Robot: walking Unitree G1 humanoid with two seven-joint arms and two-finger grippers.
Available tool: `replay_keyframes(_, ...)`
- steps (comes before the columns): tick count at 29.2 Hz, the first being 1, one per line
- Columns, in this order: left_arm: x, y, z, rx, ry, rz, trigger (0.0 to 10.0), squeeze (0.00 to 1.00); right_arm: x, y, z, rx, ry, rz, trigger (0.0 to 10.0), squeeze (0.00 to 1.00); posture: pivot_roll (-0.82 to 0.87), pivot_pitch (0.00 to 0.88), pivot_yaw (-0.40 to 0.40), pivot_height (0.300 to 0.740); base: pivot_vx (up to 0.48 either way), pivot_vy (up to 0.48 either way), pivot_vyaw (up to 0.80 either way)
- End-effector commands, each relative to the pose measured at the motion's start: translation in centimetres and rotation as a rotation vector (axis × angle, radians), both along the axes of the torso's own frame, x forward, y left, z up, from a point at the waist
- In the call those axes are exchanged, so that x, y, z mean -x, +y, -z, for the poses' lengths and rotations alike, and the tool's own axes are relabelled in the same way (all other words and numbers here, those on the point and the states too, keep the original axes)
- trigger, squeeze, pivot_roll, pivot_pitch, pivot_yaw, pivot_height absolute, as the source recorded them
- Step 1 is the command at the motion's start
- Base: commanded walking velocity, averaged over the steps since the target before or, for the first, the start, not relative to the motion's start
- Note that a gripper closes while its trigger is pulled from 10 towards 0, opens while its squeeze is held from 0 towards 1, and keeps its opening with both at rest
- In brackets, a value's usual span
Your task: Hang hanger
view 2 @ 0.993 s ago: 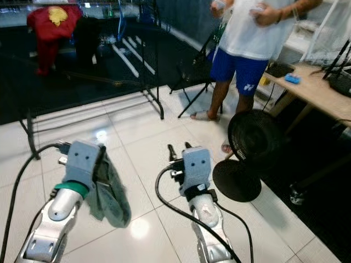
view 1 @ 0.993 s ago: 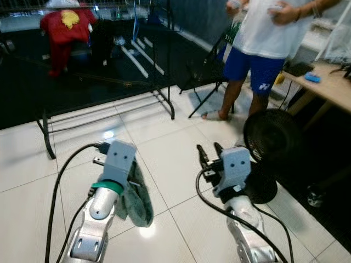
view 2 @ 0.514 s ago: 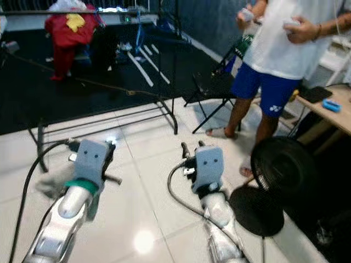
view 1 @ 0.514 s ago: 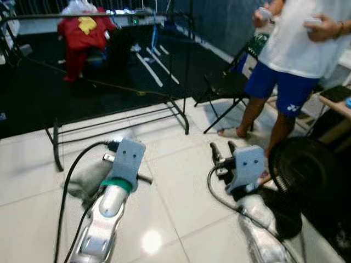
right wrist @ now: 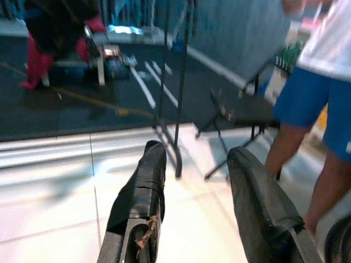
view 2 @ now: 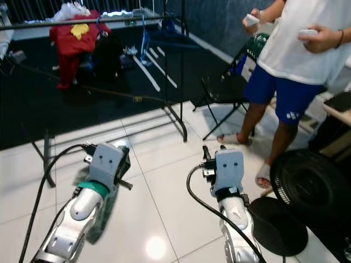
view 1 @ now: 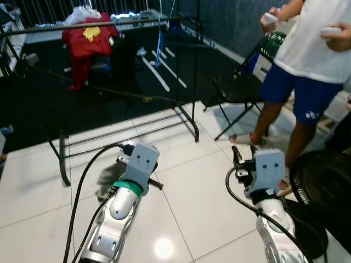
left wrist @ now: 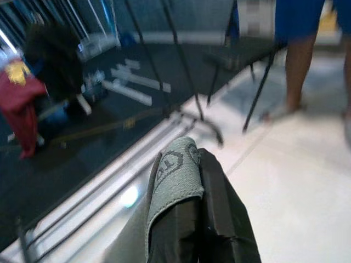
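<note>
I'm carrying the load toward the rack point(view 1: 192, 82) rn, both arms out in front of me. My left gripper point(left wrist: 189, 186) is clenched on a grey-green cloth point(left wrist: 173, 181), pinched tight btwn the fingers w/ the rest drooping under my forearm. The task says hanger, but tbh I can't make out hanger plastic or a hook anywhere, just fabric plus a short dark bar point(view 1: 155, 184) poking out beside the wrist, prob part of the gripper. My right gripper point(right wrist: 192, 181) is spread wide, grasping nothing, just pointing at the rack's upright.

The rail point(view 1: 98, 23) is sitting up high and well ahead, w/ a red garment point(view 1: 88, 41) draped over something behind it. A person point(view 1: 307, 66) is standing off to my right near a black fan point(view 1: 323, 186).

Imo the trick here: keep squeezing so the cloth isn't slipping, get closer before lifting, aim for bare rail, and keep the free arm ready to steady things.
</note>
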State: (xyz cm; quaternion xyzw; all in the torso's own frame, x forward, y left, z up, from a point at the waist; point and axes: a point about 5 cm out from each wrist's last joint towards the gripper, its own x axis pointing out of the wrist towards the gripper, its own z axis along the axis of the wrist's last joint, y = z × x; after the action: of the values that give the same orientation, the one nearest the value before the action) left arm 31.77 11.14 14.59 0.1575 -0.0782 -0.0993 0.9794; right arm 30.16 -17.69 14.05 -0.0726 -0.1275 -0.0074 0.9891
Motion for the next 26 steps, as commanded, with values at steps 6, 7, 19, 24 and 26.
replay_keyframes(6, 0.3, -0.6, 1.8, -0.025, 0.049, 0.038, 10.0, 0.00, 1.0, -3.3, 1.8, -0.001, 0.059, 0.125, 10.0, 0.00, -0.27, 0.084, 0.131, 0.740, 0.351, 0.000, 0.00)
replay_keyframes(7, 0.3, -0.6, 1.8, -0.025, 0.049, 0.038, 10.0, 0.00, 1.0, -3.3, 1.8, -0.001, 0.059, 0.125, 10.0, 0.00, -0.27, 0.084, 0.131, 0.740, 0.352, 0.000, 0.00)
replay_keyframes(19, -0.1, -1.2, 1.0, -0.001, 0.019, 0.065, 10.0, 0.00, 0.4, -1.4, 1.3, 0.011, 0.034, 0.073, 10.0, 0.00, -0.25, 0.077, 0.135, 0.740, 0.353, 0.000, 0.00)
replay_keyframes(24, -0.1, -0.9, 1.0, 0.018, 0.018, 0.046, 10.0, 0.00, 0.4, -1.0, 1.5, 0.034, 0.043, 0.041, 10.0, 0.00, -0.25, 0.090, 0.107, 0.740, 0.375, 0.000, 0.00)
replay_keyframes(26, 0.0, -1.0, 0.9, 0.033, 0.017, 0.035, 10.0, 0.00, 0.5, -1.0, 1.5, 0.051, 0.048, 0.026, 10.0, 0.00, -0.25, 0.108, 0.073, 0.740, 0.379, 0.000, 0.00)
